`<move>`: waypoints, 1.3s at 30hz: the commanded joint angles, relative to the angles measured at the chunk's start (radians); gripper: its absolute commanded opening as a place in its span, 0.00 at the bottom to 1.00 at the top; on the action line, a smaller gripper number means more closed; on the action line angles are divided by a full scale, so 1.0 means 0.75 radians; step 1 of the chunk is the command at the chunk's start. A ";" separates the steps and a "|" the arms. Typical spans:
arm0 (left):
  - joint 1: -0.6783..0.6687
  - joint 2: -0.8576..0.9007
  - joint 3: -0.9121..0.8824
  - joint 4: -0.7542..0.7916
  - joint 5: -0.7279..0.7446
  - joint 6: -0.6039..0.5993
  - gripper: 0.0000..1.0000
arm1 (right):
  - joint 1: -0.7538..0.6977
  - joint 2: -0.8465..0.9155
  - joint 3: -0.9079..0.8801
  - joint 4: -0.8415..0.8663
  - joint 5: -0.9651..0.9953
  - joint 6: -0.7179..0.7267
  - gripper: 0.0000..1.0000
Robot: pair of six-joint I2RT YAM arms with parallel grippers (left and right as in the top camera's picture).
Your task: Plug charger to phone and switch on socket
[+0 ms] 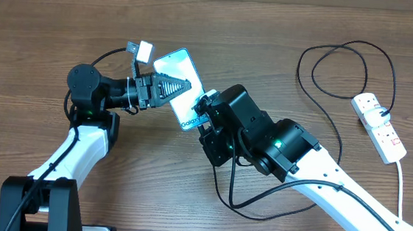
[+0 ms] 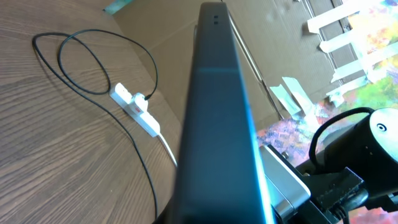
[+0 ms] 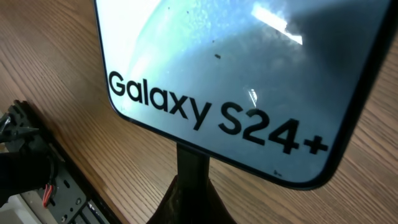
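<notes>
My left gripper (image 1: 169, 89) is shut on the phone (image 1: 175, 65) and holds it tilted above the table. The phone shows edge-on as a dark slab in the left wrist view (image 2: 217, 124), and its "Galaxy S24+" screen fills the right wrist view (image 3: 236, 68). My right gripper (image 1: 205, 109) is shut on the charger's small black plug tip (image 3: 193, 163), which meets the middle of the phone's bottom edge. The gripper's dark fingers (image 3: 199, 202) close round the plug. The thin black charger cable (image 1: 360, 43) loops at the right and ends at the socket (image 1: 380, 128).
The white power strip lies at the table's right, its thick white cord (image 1: 400, 186) running toward the front edge. It also shows in the left wrist view (image 2: 135, 107) with the black cable (image 2: 148, 180) beside it. The right arm's body (image 1: 264, 138) fills the middle.
</notes>
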 commanded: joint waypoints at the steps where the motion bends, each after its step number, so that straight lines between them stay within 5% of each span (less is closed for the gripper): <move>1: -0.123 -0.018 -0.060 -0.004 0.250 0.034 0.04 | -0.004 -0.008 0.134 0.151 0.043 0.004 0.04; 24: -0.175 -0.018 -0.064 -0.005 0.257 0.095 0.04 | -0.004 -0.008 0.185 0.094 0.044 -0.011 0.05; 32: -0.163 -0.018 -0.064 -0.005 0.165 0.106 0.04 | -0.006 -0.010 0.185 -0.070 0.044 -0.011 0.42; 39: -0.167 -0.018 -0.064 -0.086 -0.075 0.112 0.04 | -0.006 -0.042 0.189 -0.158 0.078 -0.010 0.59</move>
